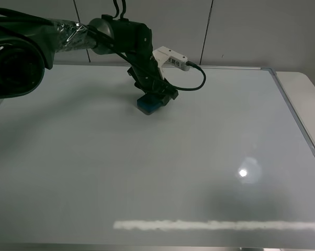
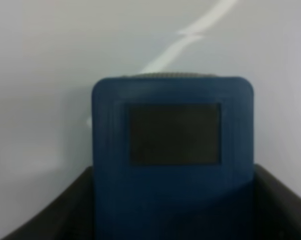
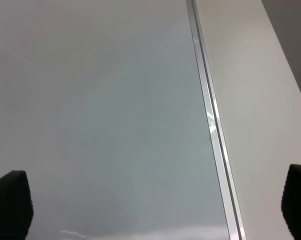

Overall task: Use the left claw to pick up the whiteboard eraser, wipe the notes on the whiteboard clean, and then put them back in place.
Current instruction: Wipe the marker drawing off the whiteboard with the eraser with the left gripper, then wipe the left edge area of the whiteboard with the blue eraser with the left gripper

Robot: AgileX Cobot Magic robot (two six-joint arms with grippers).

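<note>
The whiteboard [image 1: 147,172] fills most of the high view, glossy white, lying flat, with its thin silver frame [image 3: 210,125] running along the right side and a pale table [image 1: 309,99] just beyond that edge. My left arm [image 1: 68,36] reaches in from the far left corner, angled down over the far part of the board. My left claw [image 1: 156,97] is at the arm's tip, clenched on the whiteboard eraser [image 1: 149,104]; the left wrist view shows its black fingers [image 2: 50,215] flanking both sides of the blue block. The eraser sits low at the board surface, far from the near edge and left of centre; whether it presses on the board, I cannot tell. One dark rectangular patch [image 2: 174,134] shows on its top. A white labelled module [image 1: 170,58] is fixed above the claw, with a black cable [image 1: 197,81] looping from it. My right gripper [image 3: 153,207] hangs spread wide over the board's right edge, holding nothing.
</note>
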